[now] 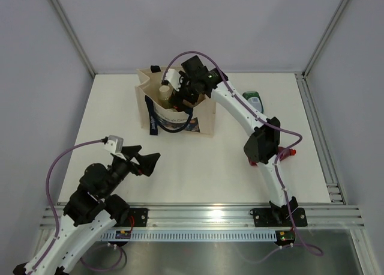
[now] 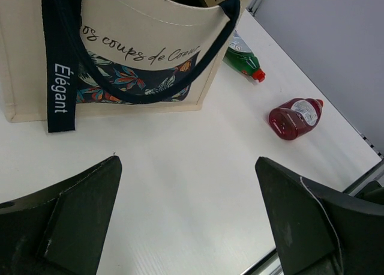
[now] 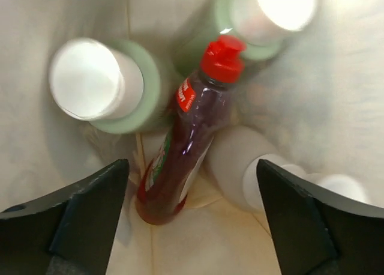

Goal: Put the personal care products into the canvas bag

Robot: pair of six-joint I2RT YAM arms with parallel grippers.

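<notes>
The right gripper hung inside the canvas bag, fingers spread wide and grasping nothing. Below them a red squeeze bottle leaned cap-up among the grey-green cylinders (apparently propped by its neighbours). The left gripper, likewise released and empty, hovered high before the bag front, probably positioned for the second red bottle and the dark green bottle, both lying outside the bag.
</notes>
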